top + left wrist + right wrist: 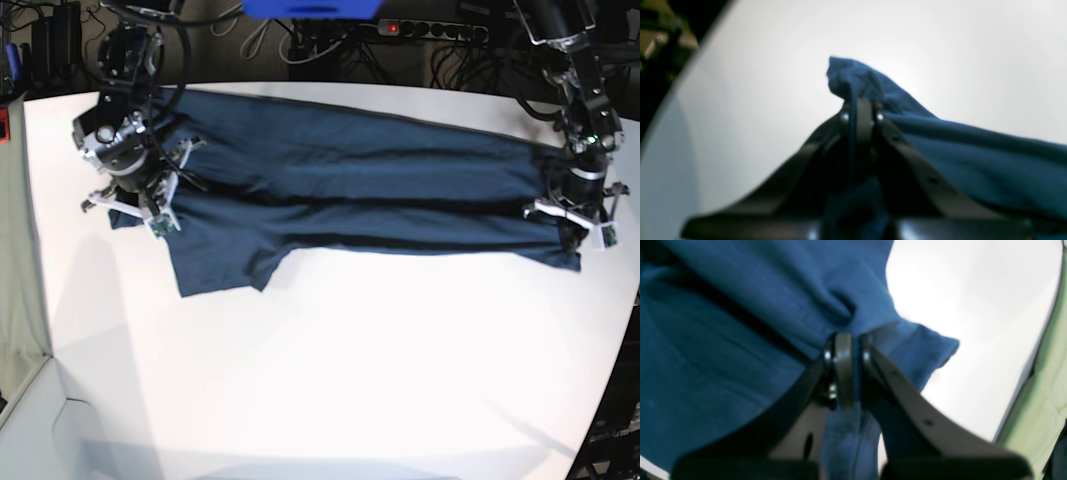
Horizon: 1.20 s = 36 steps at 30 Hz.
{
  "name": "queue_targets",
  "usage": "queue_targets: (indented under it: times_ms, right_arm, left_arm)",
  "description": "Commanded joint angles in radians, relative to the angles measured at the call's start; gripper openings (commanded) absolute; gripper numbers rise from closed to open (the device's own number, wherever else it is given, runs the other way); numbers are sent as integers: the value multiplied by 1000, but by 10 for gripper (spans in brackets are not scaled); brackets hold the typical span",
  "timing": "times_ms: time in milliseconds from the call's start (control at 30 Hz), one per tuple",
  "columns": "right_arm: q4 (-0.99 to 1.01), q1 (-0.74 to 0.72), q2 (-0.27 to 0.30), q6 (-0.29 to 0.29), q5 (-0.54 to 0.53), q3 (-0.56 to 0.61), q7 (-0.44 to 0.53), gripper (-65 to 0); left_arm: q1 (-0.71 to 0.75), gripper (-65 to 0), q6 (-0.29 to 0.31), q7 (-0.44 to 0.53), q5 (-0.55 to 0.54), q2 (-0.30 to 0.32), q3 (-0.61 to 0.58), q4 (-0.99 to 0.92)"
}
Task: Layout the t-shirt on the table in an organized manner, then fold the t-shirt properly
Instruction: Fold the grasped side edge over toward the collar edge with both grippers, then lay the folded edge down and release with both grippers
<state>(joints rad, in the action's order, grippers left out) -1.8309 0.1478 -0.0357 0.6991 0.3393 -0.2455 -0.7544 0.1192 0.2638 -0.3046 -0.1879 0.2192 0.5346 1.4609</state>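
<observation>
Navy-blue cotton is stretching in a long band across the far half of the white table [330,380], the t-shirt [350,190] hanging taut between two arms. The left gripper [860,110] is clamping one bunched end of the fabric, jaws pinched together on it, while the right gripper [845,353] is pinching the opposite end the same way. No label or lettering is showing on the cloth
</observation>
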Motion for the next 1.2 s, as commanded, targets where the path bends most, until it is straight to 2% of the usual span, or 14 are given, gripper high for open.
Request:
queue_targets:
  times_ms: [0,133,367,633,967,1167]
  right_arm:
    - [-17,-7,3,-1,-1,1,17,-650]
    - [-17,-14,3,-1,-1,2,17,-650]
    - [-16,-17,1,-1,-1,2,17,-650]
    - [-13,-18,1,-1,-3,2,17,-650]
    - [-11,-18,1,-1,-3,2,17,-650]
    - [-16,-34,3,-1,-3,2,17,-650]
  left_arm:
    - [-6,-650,-1,-15,-6,16,5,42]
    - [-10,-650,-1,-178,-6,18,25,103]
    - [-6,-650,-1,-356,-3,16,52,105]
    - [-2,-650,-1,-371,6,16,49,56]
    - [-10,-650,-1,-364,0,16,46,-134]
    - [-8,-649,-1,-362,-3,16,46,-142]
